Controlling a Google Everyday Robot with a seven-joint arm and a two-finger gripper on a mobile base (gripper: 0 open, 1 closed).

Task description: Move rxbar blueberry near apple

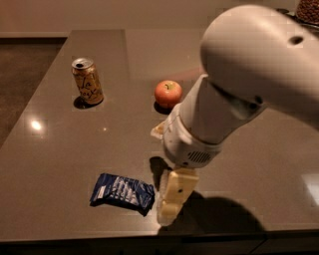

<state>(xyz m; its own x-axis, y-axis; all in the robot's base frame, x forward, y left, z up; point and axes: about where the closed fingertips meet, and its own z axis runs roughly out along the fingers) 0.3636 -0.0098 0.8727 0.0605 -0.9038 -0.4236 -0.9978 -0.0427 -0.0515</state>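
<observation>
Dark grey-brown glossy tabletop (75, 149) fills most of the view. Bright light glint (35, 125) on its left side, paler reflection (311, 182) near its right edge. Plain beige wall (124, 12) behind, pale baseboard strip (30, 35), dark brown floor (22, 74) at left. Dim warm lighting. The hand (169, 211) sits low over the near tabletop edge.
</observation>
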